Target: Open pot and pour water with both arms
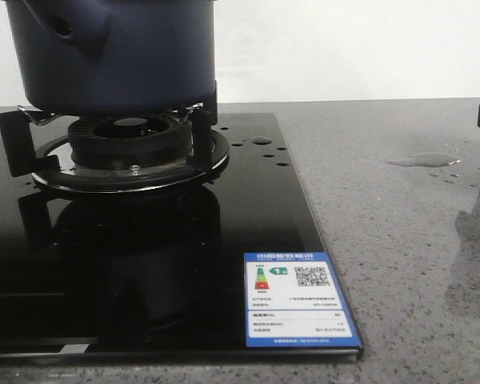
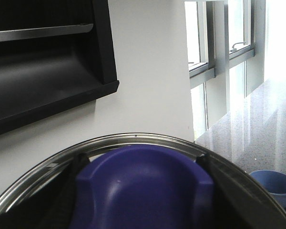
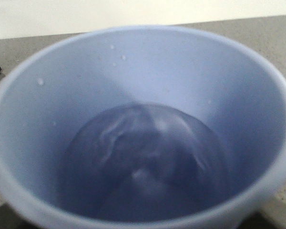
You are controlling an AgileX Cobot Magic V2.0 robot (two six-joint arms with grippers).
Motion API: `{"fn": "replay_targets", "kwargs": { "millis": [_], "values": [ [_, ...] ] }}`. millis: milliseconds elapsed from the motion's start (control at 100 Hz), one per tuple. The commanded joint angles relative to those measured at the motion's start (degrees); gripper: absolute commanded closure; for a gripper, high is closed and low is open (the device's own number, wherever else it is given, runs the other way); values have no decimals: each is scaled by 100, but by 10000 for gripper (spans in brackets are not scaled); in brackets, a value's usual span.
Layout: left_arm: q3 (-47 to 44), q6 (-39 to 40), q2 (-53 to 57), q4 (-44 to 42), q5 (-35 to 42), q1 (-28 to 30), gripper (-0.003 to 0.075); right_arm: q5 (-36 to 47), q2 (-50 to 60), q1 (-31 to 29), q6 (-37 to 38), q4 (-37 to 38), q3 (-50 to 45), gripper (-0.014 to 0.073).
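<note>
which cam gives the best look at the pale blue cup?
Right wrist view: the cup fills the frame, its open mouth and inside fully visible, droplets on the wall. Left wrist view shows it small on the counter, partly cut off by the lid rim. Front view shows at most a blue sliver at the right edge.

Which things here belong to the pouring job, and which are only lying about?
Job:
- large dark navy-blue matte pot on the burner
- pale blue cup holding water
- steel-rimmed lid with blue knob

Lying about:
- energy label sticker
- water puddle
</note>
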State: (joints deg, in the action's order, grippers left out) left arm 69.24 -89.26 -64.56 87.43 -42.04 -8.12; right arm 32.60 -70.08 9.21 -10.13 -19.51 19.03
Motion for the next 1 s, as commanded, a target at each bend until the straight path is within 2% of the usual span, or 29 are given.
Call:
{"fn": "replay_targets", "kwargs": {
  "millis": [0,170,370,500,660,840,990],
  "values": [
    [199,32,144,410,59,-33,533,857,99,10,-56,363,168,358],
    [199,60,144,290,59,-33,533,990,405,10,-56,1226,171,358],
    [199,345,157,23,127,-33,533,669,1002,10,-56,1602,470,358],
    [199,421,195,-2,153,-33,533,60,1261,34,-18,2149,1141,358],
    [199,689,359,-37,456,-33,533,-805,1269,432,-18,2208,2236,358],
    [199,807,593,-51,531,-33,533,-1604,849,1103,-18,2543,3361,358],
    [199,1205,775,-73,671,-33,533,-2288,210,1489,-18,2595,4236,358]
  ]
}}
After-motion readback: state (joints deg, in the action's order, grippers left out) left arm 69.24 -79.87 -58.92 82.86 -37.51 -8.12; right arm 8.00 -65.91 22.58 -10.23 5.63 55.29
